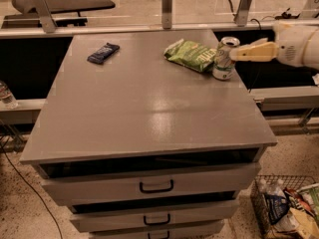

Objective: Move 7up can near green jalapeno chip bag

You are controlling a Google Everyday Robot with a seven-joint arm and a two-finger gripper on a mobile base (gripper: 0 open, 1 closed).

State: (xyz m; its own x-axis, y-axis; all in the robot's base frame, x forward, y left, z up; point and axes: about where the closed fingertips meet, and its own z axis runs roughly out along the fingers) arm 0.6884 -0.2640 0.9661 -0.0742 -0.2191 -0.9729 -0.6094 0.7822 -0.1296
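The 7up can (224,59) stands upright on the grey table top (149,98) near its right edge, touching the right end of the green jalapeno chip bag (191,55), which lies flat. My gripper (236,53) reaches in from the right at the height of the can's top. Its pale yellow fingers (254,51) are just right of the can, with their tips at its upper rim. The jaws are open and hold nothing.
A dark blue wrapped snack bar (103,53) lies at the table's back left. Metal posts (167,6) and a rail stand behind the table. Drawers (154,185) are below the front edge. A wire basket of packets (289,208) sits on the floor at right.
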